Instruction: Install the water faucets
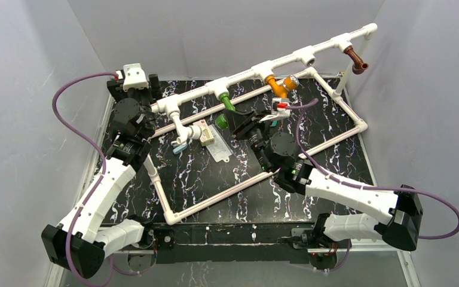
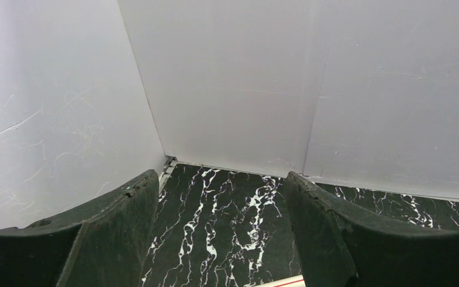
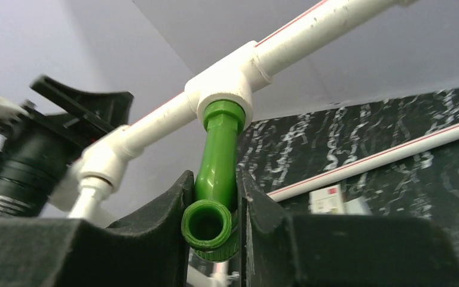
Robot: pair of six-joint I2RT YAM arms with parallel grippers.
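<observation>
A long white pipe [image 1: 287,60] with tee sockets runs across the back. The bright green faucet [image 1: 228,103] hangs from one tee socket [image 3: 227,84], and its spout [image 3: 208,224] faces the right wrist camera. My right gripper [image 1: 232,118] is shut on the green faucet [image 3: 218,173], one finger on each side. The orange faucet [image 1: 278,85], brown faucet [image 1: 355,60] and white faucet [image 1: 182,128] sit in other sockets. My left gripper [image 1: 132,89] is open and empty at the back left corner, and its fingers [image 2: 119,233] point at the wall.
One tee socket [image 1: 306,58] between the orange and brown faucets has nothing in it. A rectangular white pipe frame [image 1: 227,194] lies on the black marble mat [image 1: 311,131]. A small white box [image 1: 206,133] and a small teal piece [image 1: 180,147] lie near the white faucet. Grey walls stand on three sides.
</observation>
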